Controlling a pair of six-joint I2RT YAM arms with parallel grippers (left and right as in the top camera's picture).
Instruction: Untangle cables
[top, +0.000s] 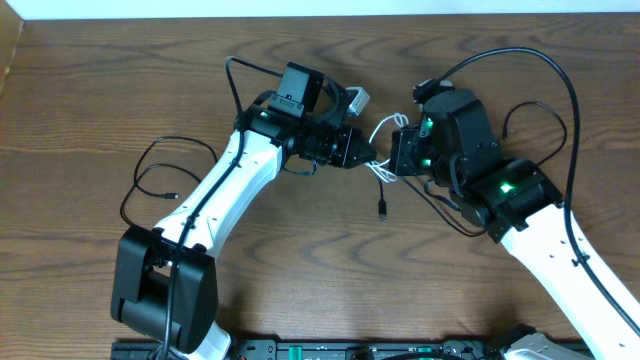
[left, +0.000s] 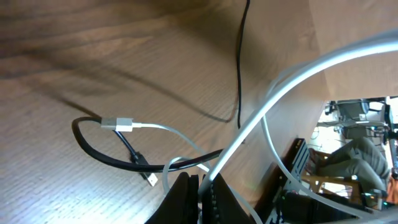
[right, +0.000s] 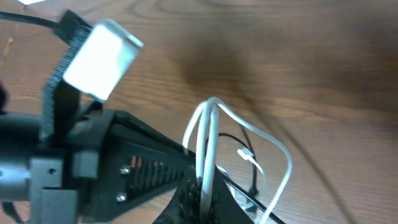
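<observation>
A white cable (top: 383, 131) and a thin black cable (top: 383, 195) lie tangled at the table's middle, between my two grippers. My left gripper (top: 372, 156) is shut on the white cable (left: 273, 93); in the left wrist view a white plug (left: 118, 124) and a black cable loop (left: 99, 149) lie on the wood beyond it. My right gripper (top: 398, 150) is shut on a loop of the white cable (right: 208, 137), with the left arm's gripper body right beside it. Another thin black cable (top: 150, 180) lies loose at the left.
The wooden table (top: 90, 90) carries both arms. Thick black arm wires (top: 560, 80) arc over the right arm. The left arm's camera block (right: 99, 59) sits close to the right gripper.
</observation>
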